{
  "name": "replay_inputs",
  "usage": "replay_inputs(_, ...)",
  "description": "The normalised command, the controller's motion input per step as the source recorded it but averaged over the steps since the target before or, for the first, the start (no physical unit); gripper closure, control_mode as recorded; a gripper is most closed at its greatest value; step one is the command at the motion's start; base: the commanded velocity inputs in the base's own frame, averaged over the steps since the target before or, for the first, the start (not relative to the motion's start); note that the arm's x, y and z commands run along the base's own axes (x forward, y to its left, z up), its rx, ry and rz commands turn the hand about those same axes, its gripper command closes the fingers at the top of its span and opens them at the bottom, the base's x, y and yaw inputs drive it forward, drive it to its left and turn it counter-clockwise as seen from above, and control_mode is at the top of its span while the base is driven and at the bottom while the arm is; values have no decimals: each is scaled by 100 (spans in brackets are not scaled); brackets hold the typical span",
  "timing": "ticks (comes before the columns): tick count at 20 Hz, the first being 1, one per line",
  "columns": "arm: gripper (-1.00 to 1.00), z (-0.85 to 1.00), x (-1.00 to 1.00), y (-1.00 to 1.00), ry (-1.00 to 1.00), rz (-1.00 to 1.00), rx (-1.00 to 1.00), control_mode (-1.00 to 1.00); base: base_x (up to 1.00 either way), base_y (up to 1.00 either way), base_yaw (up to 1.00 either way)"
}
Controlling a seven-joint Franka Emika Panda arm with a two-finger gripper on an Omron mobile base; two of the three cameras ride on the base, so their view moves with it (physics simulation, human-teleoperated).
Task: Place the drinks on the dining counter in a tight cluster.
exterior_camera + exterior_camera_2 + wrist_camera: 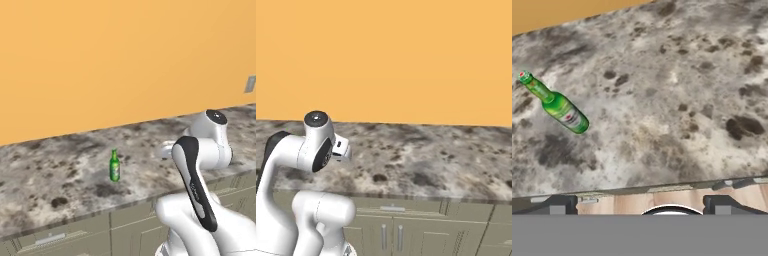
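Open and holding nothing, the gripper (637,202) shows in the hand view as two dark finger tips (558,204) set wide apart at the bottom, over the front edge of the counter (672,100). Up and left of them the green bottle (556,104) stands on the granite; because the camera is tilted it seems to lean, its cap toward the upper left corner. It is well apart from the fingers. Between the bottle and the right edge of this view lies bare speckled stone. A strip of orange wall (557,12) runs along the top.

From the left base view, the bottle (115,166) stands upright on the counter (55,175), near its front edge and left of the arm (197,170). The arm's white links rise from the lower right and cover part of the counter there. Stone lies open on every side of the bottle, most of all to its left and behind it toward the wall (125,55). Below the edge are olive-grey cabinet fronts with a bar handle (50,239).

From the right base view, the arm (306,165) stands at the lower left, and to its right the counter (431,160) runs open to the frame's edge. Cabinet doors with upright handles (391,236) sit under the edge, and the wall (386,55) takes the upper half.
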Motion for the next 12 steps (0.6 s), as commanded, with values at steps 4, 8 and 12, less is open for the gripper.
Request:
replay_inputs(4,-100,0,0,0,0,0,0,100,12,28,14)
replay_inputs(8,-100,0,0,0,0,0,0,100,34,9,25)
replay_inputs(12,-100,0,0,0,0,0,0,100,10,0,3)
